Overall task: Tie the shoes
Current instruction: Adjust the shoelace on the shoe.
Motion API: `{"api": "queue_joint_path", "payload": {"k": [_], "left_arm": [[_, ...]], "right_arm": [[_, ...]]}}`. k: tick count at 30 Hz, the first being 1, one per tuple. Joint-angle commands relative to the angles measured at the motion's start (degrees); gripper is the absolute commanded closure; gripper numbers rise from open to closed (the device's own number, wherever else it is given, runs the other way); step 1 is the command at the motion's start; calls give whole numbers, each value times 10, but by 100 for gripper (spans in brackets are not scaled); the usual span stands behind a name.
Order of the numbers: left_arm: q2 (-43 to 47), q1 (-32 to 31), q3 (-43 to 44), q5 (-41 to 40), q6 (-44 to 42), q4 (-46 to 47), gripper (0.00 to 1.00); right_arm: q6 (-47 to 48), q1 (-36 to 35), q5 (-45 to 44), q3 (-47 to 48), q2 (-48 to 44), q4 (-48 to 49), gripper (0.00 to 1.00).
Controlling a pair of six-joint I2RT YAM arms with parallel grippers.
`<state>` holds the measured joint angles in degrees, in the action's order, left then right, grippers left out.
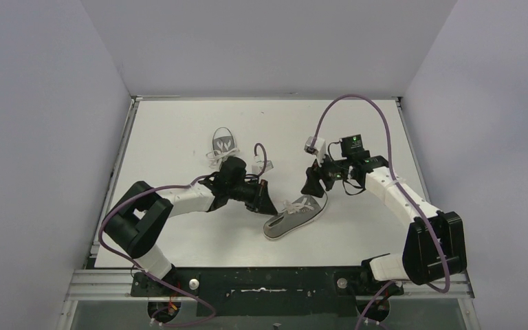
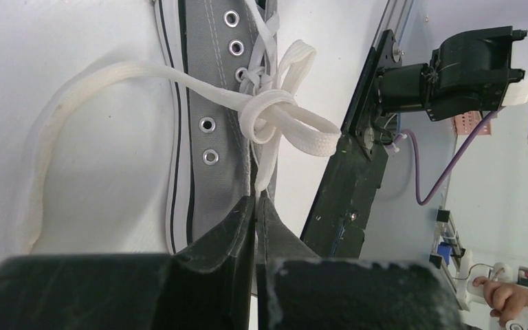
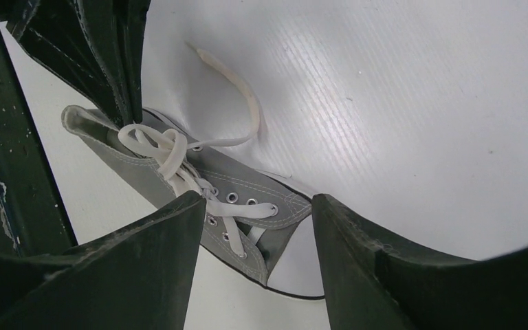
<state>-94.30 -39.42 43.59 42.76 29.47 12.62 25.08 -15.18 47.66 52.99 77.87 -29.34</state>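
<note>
White table (image 1: pixel 179 124) between pale grey walls (image 1: pixel 41 103) carries both shoes. The near shoe (image 1: pixel 294 216) lies just toward 4 to 5 o'clock of the table's middle. The far shoe (image 1: pixel 224 144) sits toward 10 o'clock, well apart from it, and I cannot tell whether that one is tied.

The left gripper (image 2: pixel 256 199) is pinched tight on a lace strand (image 2: pixel 264 165) that runs straight from its tips to the knot (image 2: pixel 269 108). A flat loop (image 2: pixel 313 130) sticks out at 3 o'clock of the knot in the left wrist view. A loose end (image 2: pixel 48 158) trails across the table at 9 o'clock.

The right gripper (image 3: pixel 258 203) hangs over the same shoe with its fingers well apart and nothing between them.

The step in hand looks like cinching the bow. To do it well, the right gripper should come down on the free loop close to the knot and close squarely across the flat of the lace. Both arms should then draw outward together, low and level across the shoe. If the left pulls alone, it would likely drag the shoe or slip the strand through and undo the knot. An even, opposed pull should seat the knot against the eyelets.
</note>
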Motion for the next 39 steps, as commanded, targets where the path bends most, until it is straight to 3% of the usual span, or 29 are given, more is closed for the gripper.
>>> {"api": "queue_joint_path", "payload": {"k": [1, 10, 16, 33, 37, 39], "left_arm": [[12, -4, 18, 28, 0, 16, 100], [3, -18, 37, 30, 0, 15, 100], [0, -18, 35, 38, -4, 11, 100], [-5, -18, 37, 45, 6, 24, 100], [-5, -19, 34, 47, 7, 25, 100], [-5, -18, 33, 48, 8, 25, 100]], "right_arm": [[79, 8, 87, 16, 25, 11, 43], [83, -46, 68, -14, 32, -3, 56], [101, -59, 43, 5, 62, -21, 76], [141, -85, 49, 22, 95, -46, 68], [138, -85, 43, 25, 101, -42, 72], [134, -86, 44, 27, 101, -41, 81]]}}
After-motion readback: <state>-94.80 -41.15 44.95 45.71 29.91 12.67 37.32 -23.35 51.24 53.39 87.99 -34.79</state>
